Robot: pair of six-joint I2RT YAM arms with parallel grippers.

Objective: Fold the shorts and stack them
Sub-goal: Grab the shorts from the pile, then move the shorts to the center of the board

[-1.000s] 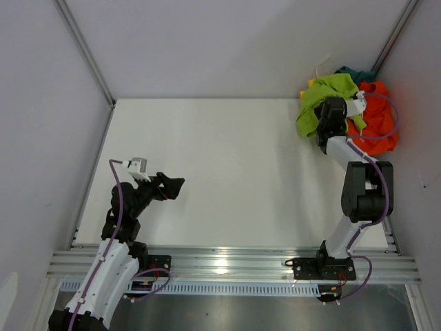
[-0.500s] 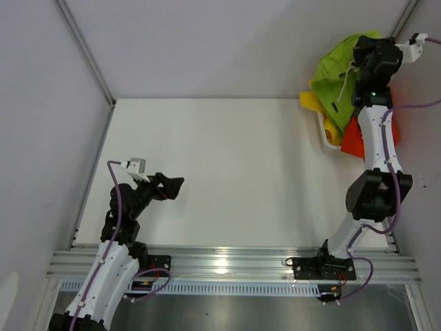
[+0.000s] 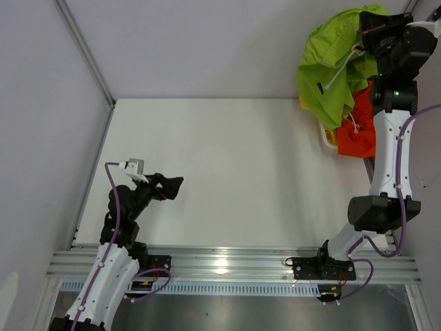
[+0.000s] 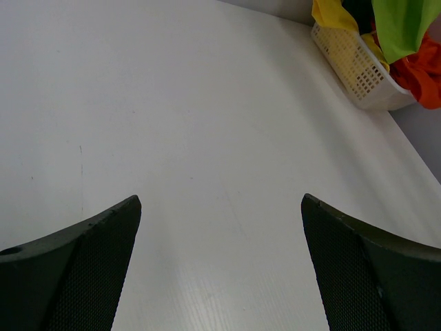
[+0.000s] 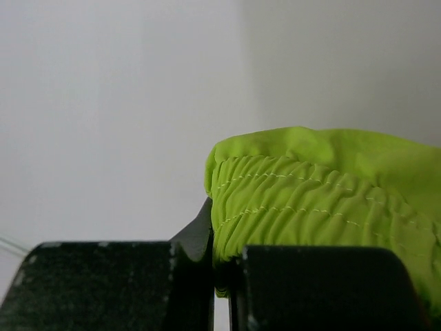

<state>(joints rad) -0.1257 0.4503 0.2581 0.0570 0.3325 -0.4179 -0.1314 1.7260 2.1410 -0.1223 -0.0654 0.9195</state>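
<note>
From above, the right arm is reaching high over the far right corner, and the right pincer (image 3: 372, 31) is clamping the lime green shorts (image 3: 331, 62), which are hanging free in the air above the basket (image 3: 324, 137). A white drawstring (image 3: 339, 71) is dangling across the cloth. The orange shorts (image 3: 355, 131) are lying bunched in the basket beneath them. The left arm is crouching low at the near left of the counter (image 3: 234, 172), with the left pincer (image 3: 175, 185) pointing toward the middle and carrying nothing.

The left wrist camera is showing its two fingers (image 4: 83, 276) spread wide apart over bare counter (image 4: 207, 138). Far off, the white mesh basket (image 4: 358, 69) is sitting at the counter's corner, with yellow shorts (image 4: 329, 12) draping over its rim, the lime green pair (image 4: 406, 24) hanging above it and the orange pair (image 4: 428, 77) spilling out at the right.

The right wrist camera is showing the right pincer (image 5: 224, 258) pinching shut on the gathered elastic waistband of the lime green shorts (image 5: 317, 193), the cloth bulging up and to the right of the fingers against a plain pale wall.
</note>
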